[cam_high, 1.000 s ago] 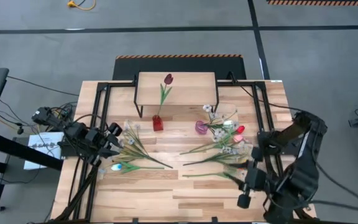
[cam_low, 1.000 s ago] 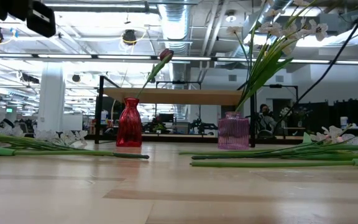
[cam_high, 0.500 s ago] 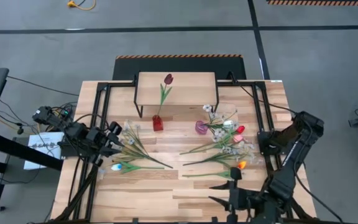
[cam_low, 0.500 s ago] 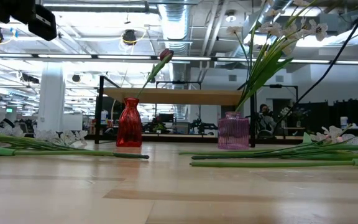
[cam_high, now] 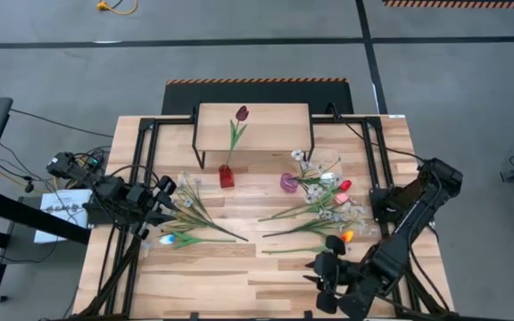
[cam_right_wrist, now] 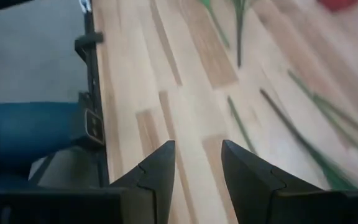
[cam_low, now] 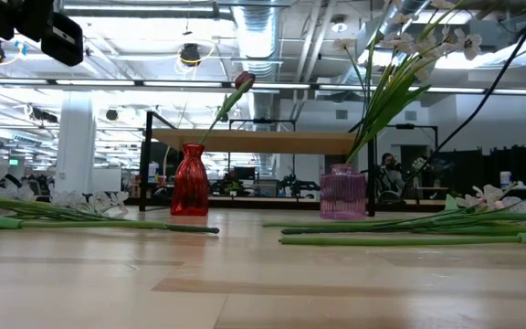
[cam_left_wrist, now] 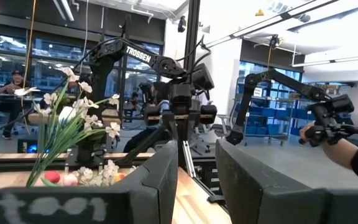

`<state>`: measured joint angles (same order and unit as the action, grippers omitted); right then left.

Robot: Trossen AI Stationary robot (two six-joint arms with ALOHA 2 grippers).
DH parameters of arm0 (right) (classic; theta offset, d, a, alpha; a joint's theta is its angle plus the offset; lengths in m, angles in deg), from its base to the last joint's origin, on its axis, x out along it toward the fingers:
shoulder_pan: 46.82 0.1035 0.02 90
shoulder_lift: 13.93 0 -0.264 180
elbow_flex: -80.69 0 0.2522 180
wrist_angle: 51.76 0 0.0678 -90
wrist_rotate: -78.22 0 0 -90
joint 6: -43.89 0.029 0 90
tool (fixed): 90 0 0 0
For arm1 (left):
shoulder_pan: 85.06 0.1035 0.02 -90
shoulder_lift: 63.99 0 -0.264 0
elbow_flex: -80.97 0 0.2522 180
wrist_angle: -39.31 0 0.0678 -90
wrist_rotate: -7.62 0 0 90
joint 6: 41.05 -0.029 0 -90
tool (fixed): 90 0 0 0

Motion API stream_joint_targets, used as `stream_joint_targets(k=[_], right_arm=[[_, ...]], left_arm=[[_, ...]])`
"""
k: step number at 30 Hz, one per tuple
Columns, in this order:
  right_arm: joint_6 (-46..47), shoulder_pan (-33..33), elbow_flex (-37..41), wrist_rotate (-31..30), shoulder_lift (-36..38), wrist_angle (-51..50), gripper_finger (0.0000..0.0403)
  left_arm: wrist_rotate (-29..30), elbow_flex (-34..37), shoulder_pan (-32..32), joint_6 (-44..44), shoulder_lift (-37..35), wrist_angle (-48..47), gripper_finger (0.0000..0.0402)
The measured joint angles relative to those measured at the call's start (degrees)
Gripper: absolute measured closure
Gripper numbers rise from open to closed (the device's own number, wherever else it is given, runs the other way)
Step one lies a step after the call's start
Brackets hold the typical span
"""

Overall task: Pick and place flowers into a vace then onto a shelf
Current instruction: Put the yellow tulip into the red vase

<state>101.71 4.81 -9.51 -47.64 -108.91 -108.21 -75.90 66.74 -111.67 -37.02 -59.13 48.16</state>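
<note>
High view first: the right gripper [cam_high: 322, 283] hangs low over the desk's near edge, toward the right corner, with its arm folded back along the right edge. Right wrist view shows its two fingers [cam_right_wrist: 160, 171] parted by a narrow gap with nothing between them, just bare wood of the desk [cam_right_wrist: 191, 68] and a few green stems beyond. So it holds nothing and touches nothing as far as I can see.

The left gripper [cam_high: 169, 198] sits at the left edge of the desk, about halfway along it, pointing inward. In the left wrist view its fingers [cam_left_wrist: 166, 177] also stand a little apart and empty.

Flowers are in two loose piles. One pile [cam_high: 190, 218] lies just beside the left gripper's tips, white sprays plus a pale tulip head near the left edge. The other pile [cam_high: 324, 209] is spread on the right half of the desk, with an orange tulip head [cam_high: 347, 236] lying near the right gripper, just farther in from the near edge than it.

A red vase [cam_high: 227, 176] stands on the desk in front of the shelf [cam_high: 275, 120] with one dark red tulip [cam_high: 241, 114] in it, leaning over the shelf board. A pink vase [cam_high: 288, 183] stands to its right holding white sprays. The shelf itself sits at the far edge, middle of the desk, with nothing standing on it.
</note>
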Motion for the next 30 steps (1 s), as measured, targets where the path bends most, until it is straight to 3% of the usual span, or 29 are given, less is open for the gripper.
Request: stream_joint_targets(k=[6,12,30], right_arm=[[6.52,0.05,0.14,5.81,-0.05,-5.0,0.0278],[3.22,-1.04,2.82,9.9,-2.14,-3.89,0.0278],[2.16,-3.88,3.27,15.99,-18.19,-9.37,0.0278]], left_arm=[[0.0,0.04,0.0,0.04,0.0,0.0,0.0303],[0.0,0.07,0.0,0.0,0.0,0.0,0.0303],[-0.02,0.09,0.0,0.21,0.0,-0.02,0.0303]])
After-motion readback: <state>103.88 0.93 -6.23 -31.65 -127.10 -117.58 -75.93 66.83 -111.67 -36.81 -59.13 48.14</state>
